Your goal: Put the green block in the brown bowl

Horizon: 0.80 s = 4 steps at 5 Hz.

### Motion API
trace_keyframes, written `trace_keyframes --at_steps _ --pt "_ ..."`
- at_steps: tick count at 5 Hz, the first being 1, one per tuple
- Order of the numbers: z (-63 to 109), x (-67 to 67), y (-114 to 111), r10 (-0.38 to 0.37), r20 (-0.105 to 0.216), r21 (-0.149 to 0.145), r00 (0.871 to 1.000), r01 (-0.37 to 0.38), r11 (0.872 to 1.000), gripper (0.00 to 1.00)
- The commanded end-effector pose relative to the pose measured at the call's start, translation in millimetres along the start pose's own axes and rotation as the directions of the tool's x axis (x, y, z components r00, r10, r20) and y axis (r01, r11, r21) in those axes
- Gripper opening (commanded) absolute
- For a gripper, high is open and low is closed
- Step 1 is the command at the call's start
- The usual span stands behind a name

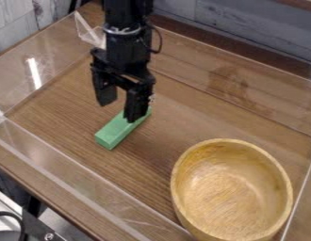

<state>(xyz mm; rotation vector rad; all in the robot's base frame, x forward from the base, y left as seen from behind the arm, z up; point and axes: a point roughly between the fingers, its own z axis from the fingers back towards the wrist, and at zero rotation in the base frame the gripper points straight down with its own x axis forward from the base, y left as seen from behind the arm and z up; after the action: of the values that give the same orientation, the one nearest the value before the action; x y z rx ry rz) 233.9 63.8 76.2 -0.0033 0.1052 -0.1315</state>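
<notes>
The green block lies flat on the wooden table, slanting from lower left to upper right. My black gripper hangs point-down right over the block's upper end, jaws open, the right finger in front of it, the left one off to its left; that end is partly hidden behind the right finger. Whether the fingertips touch the block cannot be told. The brown bowl sits at the lower right, light tan wood with a thick rim, and holds nothing.
Clear acrylic walls ring the work surface on all sides. A small clear plastic stand sits at the back left corner. Bare wood lies between the block and the bowl.
</notes>
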Motion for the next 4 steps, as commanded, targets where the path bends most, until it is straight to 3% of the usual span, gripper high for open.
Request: trace_keyframes --at_steps 1,4 --pt "6.2 0.5 9 -0.016 0.067 0.030 0.998 0.014 0.999 1.00" --pt "-14.1 1.1 18 -0.034 0.084 0.031 0.996 0.031 0.999 1.00"
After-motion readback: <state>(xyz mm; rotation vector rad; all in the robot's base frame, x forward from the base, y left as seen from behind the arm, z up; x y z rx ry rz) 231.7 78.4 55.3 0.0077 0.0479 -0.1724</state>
